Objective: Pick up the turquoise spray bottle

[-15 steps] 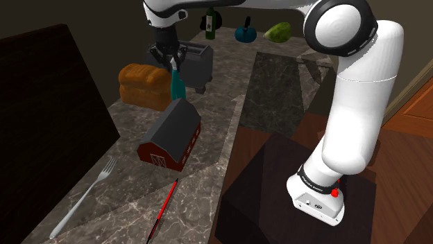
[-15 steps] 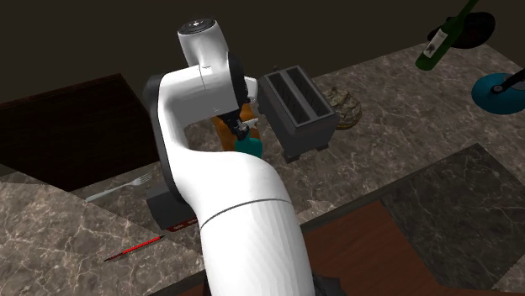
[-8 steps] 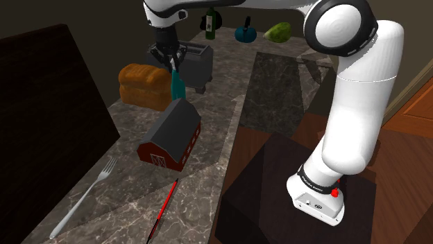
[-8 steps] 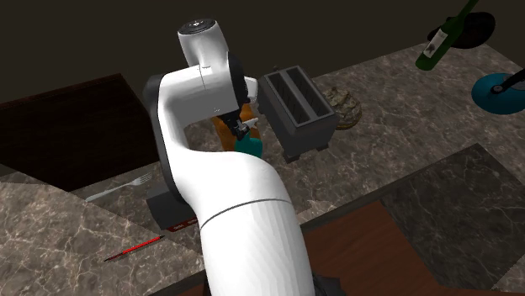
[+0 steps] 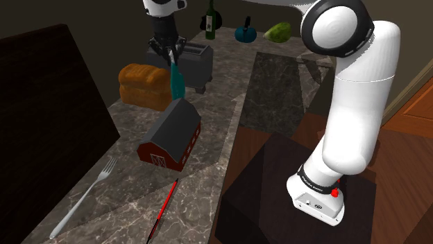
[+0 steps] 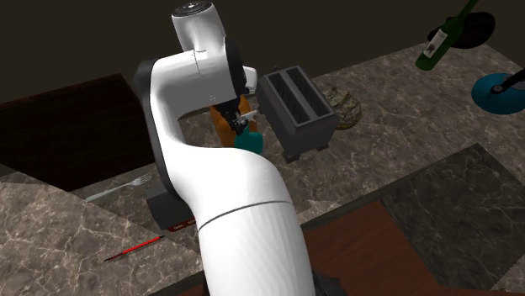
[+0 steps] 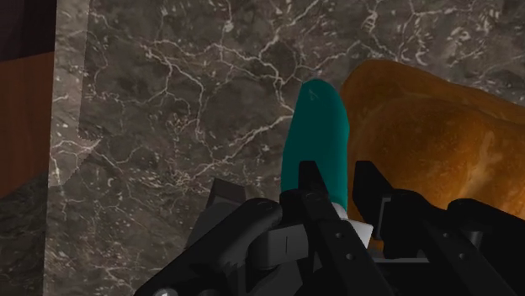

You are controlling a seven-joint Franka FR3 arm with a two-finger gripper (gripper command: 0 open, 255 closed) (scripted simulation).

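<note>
The turquoise spray bottle (image 5: pixel 176 80) hangs upright between the bread loaf (image 5: pixel 144 84) and the toaster (image 5: pixel 198 62), just behind the barn's roof. My gripper (image 5: pixel 170 55) is shut on its white spray head from above. In the second exterior view, the bottle (image 6: pixel 249 141) shows below the gripper (image 6: pixel 240 124), partly hidden by the arm. In the wrist view, the black fingers (image 7: pixel 311 181) clasp the bottle's top, and its teal body (image 7: pixel 318 134) points away from the gripper (image 7: pixel 336 202) toward the marble counter, with the loaf (image 7: pixel 429 143) right beside it.
A red barn model (image 5: pixel 170 135) stands in front of the bottle. A fork (image 5: pixel 83 197) and a red pencil (image 5: pixel 164 208) lie nearer the counter's front. A green wine bottle (image 5: pixel 209 23), a teal object (image 5: pixel 244 31) and a green item (image 5: pixel 277 31) sit at the back.
The gripper has risen a little, and the spray bottle has come up with it. Everything else on the counter stays put.
</note>
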